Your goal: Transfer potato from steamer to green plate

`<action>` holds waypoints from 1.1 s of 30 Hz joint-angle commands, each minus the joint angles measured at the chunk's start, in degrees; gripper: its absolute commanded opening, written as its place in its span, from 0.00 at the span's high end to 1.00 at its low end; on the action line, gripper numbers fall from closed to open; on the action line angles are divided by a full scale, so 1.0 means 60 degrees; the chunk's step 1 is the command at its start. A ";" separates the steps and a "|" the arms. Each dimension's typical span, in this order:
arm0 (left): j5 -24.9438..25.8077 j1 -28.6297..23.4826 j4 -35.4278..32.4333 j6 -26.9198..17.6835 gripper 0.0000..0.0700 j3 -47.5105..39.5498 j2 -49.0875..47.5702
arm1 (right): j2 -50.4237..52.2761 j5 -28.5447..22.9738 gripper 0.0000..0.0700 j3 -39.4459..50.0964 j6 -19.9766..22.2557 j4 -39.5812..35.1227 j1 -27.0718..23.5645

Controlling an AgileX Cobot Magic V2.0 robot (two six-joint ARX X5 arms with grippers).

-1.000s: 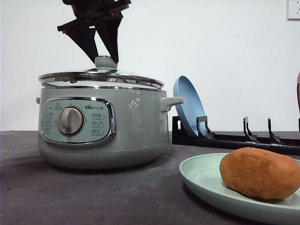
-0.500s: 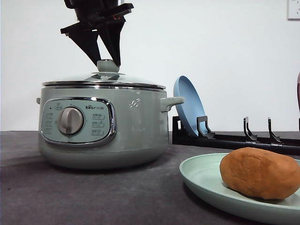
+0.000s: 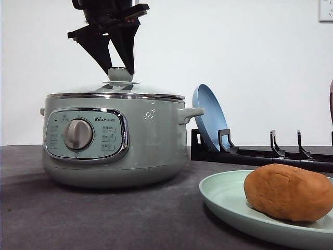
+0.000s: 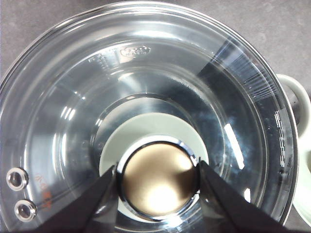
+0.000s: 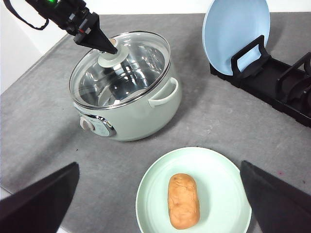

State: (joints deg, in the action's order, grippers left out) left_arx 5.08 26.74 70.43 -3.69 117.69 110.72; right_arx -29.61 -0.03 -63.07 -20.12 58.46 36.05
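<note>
Since a second ago, we see the glass lid has come down from a tilt above the rim and now sits level on the steamer. Our left claw stands over the pot, its two black fingers pressed against either side of the lid's knob, so it is closed on the knob. From the left wrist we look straight down through the glass into the pot's shiny bowl.

Our potato lies near the middle of the green plate, which rests on the grey tabletop in front of the steamer and to its right. Our right claw hangs high above that plate with its fingers spread wide apart and nothing between them.

Behind, a blue plate leans upright in a black rack; whether it touches the steamer's side handle we cannot quite tell.
</note>
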 commanded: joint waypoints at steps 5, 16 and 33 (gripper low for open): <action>0.0152 0.0003 0.0072 -0.0310 1.00 0.0248 0.0222 | -0.0036 -0.0006 0.03 -0.0117 -0.0176 -0.0087 0.0084; 0.0149 -0.0135 0.0066 -0.0275 1.00 0.0255 0.0222 | -0.0036 -0.0013 0.03 -0.0117 -0.0254 -0.0095 0.0084; 0.0146 -0.0135 0.0246 -0.0207 1.00 0.0698 0.0222 | -0.0036 -0.0004 0.03 -0.0117 -0.0321 -0.0091 0.0084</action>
State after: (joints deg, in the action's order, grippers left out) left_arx 5.92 25.89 72.23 -4.01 118.97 111.26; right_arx -29.61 -0.03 -63.07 -21.31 58.46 36.05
